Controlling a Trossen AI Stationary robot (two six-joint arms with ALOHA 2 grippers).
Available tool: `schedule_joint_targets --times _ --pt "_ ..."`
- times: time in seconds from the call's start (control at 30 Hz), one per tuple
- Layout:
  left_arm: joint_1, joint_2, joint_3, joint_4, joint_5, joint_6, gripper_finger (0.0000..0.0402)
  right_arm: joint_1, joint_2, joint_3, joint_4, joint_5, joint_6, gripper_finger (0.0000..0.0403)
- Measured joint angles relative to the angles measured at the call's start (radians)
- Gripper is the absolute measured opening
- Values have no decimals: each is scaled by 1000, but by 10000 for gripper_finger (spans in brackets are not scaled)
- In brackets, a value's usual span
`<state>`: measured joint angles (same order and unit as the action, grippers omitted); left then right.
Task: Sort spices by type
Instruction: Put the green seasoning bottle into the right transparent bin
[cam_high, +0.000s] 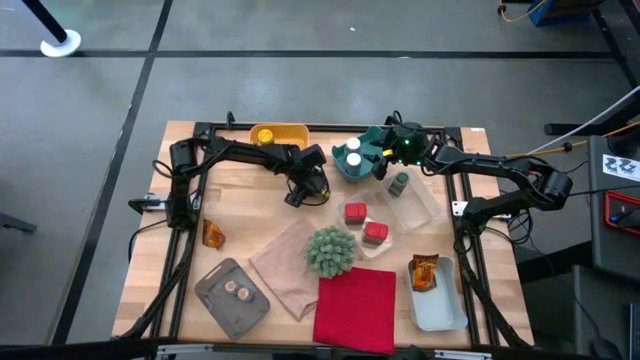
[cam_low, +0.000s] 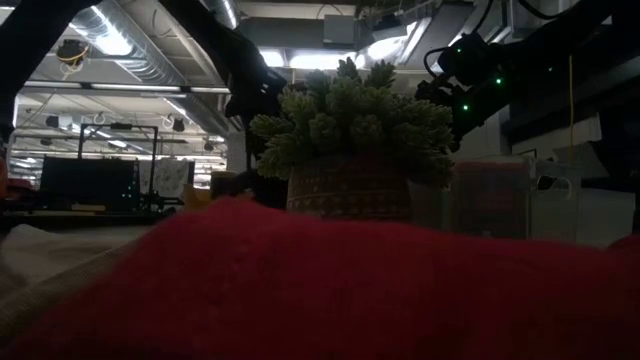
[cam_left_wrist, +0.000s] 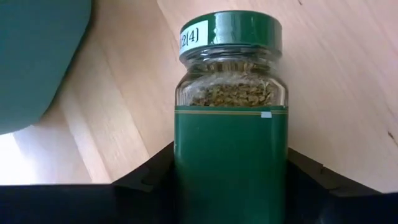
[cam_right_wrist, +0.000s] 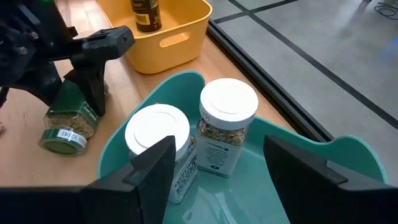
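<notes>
A green-capped, green-labelled spice jar (cam_left_wrist: 230, 143) lies on its side on the wooden table (cam_left_wrist: 348, 93), beside the teal bowl (cam_right_wrist: 292, 155). My left gripper (cam_high: 310, 190) is down over it and shut on it. My right gripper (cam_right_wrist: 227, 180) hovers open above the teal bowl, which holds two white-capped clear jars (cam_right_wrist: 227, 124) (cam_right_wrist: 158, 140). Two red tins (cam_high: 355, 212) (cam_high: 376, 232) stand mid-table. Another green jar (cam_high: 400, 183) sits in a clear tray. Foil packets lie at the left (cam_high: 212, 233) and in a white tray (cam_high: 425, 272). My left gripper pinches the green jar's labelled body (cam_left_wrist: 180, 165) between its two fingers (cam_left_wrist: 152, 177), one on each side, toward the end away from the cap (cam_left_wrist: 230, 31). The fingers come slanting down from above. The jar lies on its side on the table.
A yellow bin (cam_high: 285, 135) with a dark jar (cam_right_wrist: 146, 14) stands at the far edge. The spiky plant ball (cam_high: 330, 250), a beige cloth (cam_high: 285, 265), a red cloth (cam_high: 355, 310) and a grey tray (cam_high: 232, 295) with brown discs fill the near half.
</notes>
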<state>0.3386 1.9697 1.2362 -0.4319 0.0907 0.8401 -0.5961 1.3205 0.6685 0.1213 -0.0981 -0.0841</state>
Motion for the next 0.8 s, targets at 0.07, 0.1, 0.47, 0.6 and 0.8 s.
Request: schedule_joint_targets --times 0.07,0.1,0.47,0.6,0.8 --pt "0 -5 0 0 -2 -28 186 0 0 0 0 0 0 245" --pt "-1 -11 0 1 -2 -44 186 0 0 0 0 0 0 245" --pt "-7 -114 0 86 0 -242 186 0 0 0 40 -146 -3 245" --pt "-8 -145 0 112 0 -284 188 1 0 0 89 -291 -33 245" --pt "-7 -171 0 175 -1 -374 188 1 0 0 160 -480 -52 245"
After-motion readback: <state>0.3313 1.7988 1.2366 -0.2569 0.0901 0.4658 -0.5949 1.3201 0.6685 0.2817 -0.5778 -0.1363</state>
